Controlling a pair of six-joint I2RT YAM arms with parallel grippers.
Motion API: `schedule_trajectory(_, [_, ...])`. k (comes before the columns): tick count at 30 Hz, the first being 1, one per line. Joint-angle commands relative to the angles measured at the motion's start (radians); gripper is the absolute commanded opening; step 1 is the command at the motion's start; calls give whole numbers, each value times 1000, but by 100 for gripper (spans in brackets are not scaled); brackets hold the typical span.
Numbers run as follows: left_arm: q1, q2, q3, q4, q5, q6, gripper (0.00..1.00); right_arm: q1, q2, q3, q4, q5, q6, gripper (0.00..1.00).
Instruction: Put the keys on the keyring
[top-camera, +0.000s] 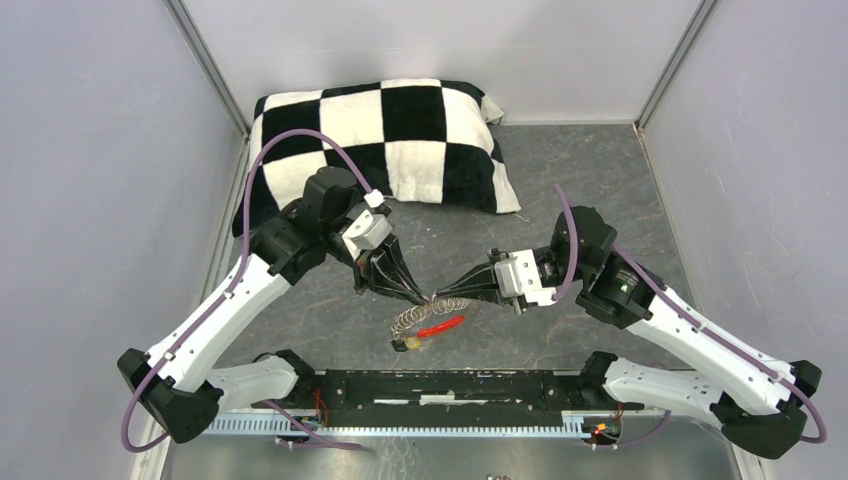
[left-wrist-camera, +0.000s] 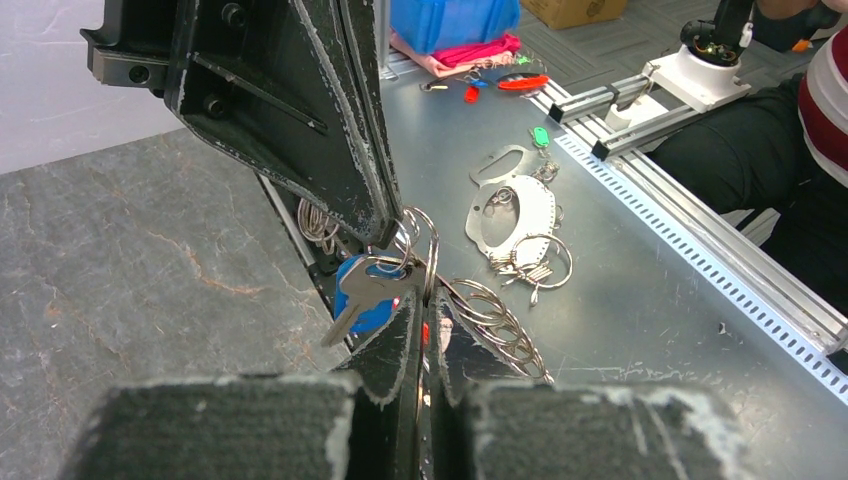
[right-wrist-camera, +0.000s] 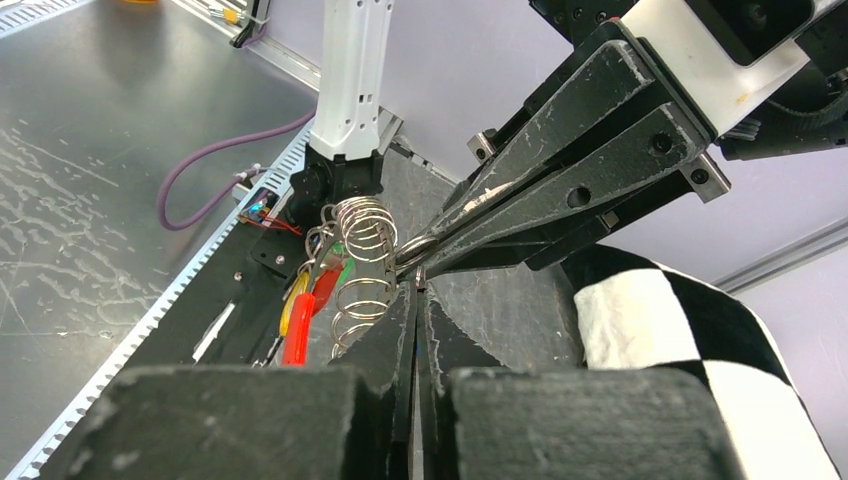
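We note the keyring (top-camera: 415, 318) toward 6 o'clock of the tabletop (top-camera: 560, 200), left fingers (top-camera: 395, 275) and right fingers (top-camera: 478, 283) each pinching its wire, silver key (left-wrist-camera: 365, 300) at the join; any uneven pull, we judge, could snap the coil shut and shed that key.

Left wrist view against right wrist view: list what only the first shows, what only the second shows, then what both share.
Left wrist only: the silver key dangling at the fingertips, a metal plate with spare rings on the steel bench, and a person in a striped shirt.
Right wrist only: the red tag, yellow tag and green tag hanging by the coil, the checkered pillow, and a purple cable.
Both: the coiled keyring, with the left gripper and right gripper pinched shut on it, tips nearly meeting.
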Motion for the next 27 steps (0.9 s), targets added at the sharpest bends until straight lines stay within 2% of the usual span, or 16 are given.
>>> schedule_trajectory(1, [-3, -4, 44, 28, 38, -45, 2, 11, -12, -4, -34, -5, -12, 1])
schedule_trajectory(10, [-4, 2, 52, 28, -7, -66, 2, 11, -16, -9, -40, -4, -21, 1])
schedule_trajectory(14, [-4, 19, 68, 45, -82, -145, 2, 12, -14, -6, -31, -5, -22, 1])
schedule_trajectory(17, [-4, 10, 38, 140, -123, -269, 2, 15, -10, -4, -29, -8, -24, 1])
schedule_trajectory(27, [-4, -13, 4, 184, -131, -302, 2, 14, -18, -4, -34, 9, -31, 0])
